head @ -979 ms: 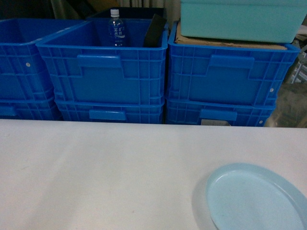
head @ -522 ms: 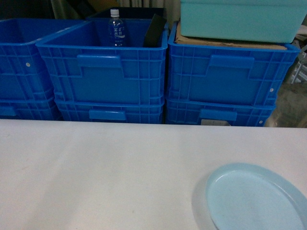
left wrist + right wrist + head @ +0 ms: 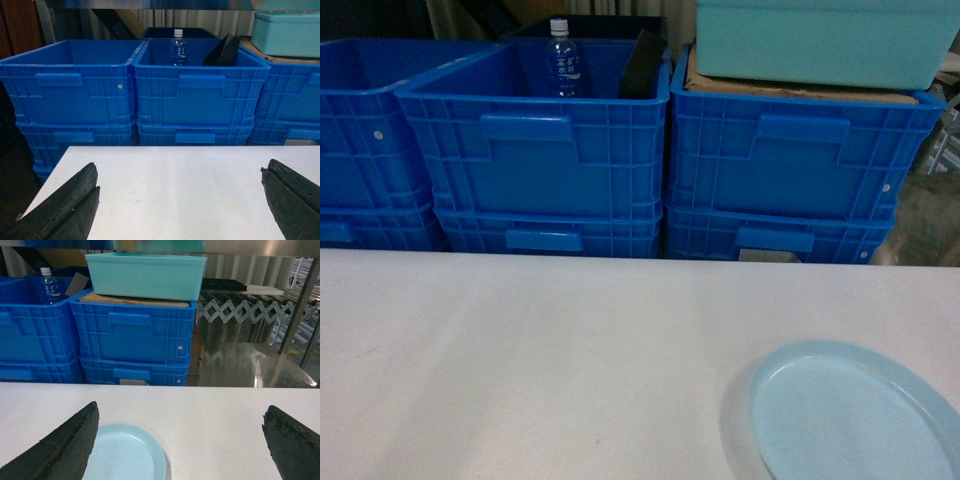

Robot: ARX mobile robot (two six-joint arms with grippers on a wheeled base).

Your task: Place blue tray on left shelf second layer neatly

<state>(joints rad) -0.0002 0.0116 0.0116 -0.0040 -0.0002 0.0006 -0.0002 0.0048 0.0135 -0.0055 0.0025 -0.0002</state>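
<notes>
The blue tray [image 3: 850,415] is a pale sky-blue oval dish lying flat on the white table [image 3: 520,360] at the near right. In the right wrist view the blue tray [image 3: 125,455] lies low and left, partly behind the left finger. My right gripper [image 3: 182,410] is open above the table with nothing between its fingers. Over the table's left part my left gripper [image 3: 180,172] is also open and empty. Neither gripper shows in the head view. Dark-blue crates are stacked behind the table, and I cannot tell which tier is the left shelf second layer.
Stacked dark-blue crates [image 3: 535,150] stand just past the table's far edge. One holds a water bottle [image 3: 560,60] and a black object [image 3: 642,68]. A teal tub [image 3: 820,40] sits on cardboard on the right crate stack. Steel posts [image 3: 300,305] and a scissor gate [image 3: 235,312] stand at far right.
</notes>
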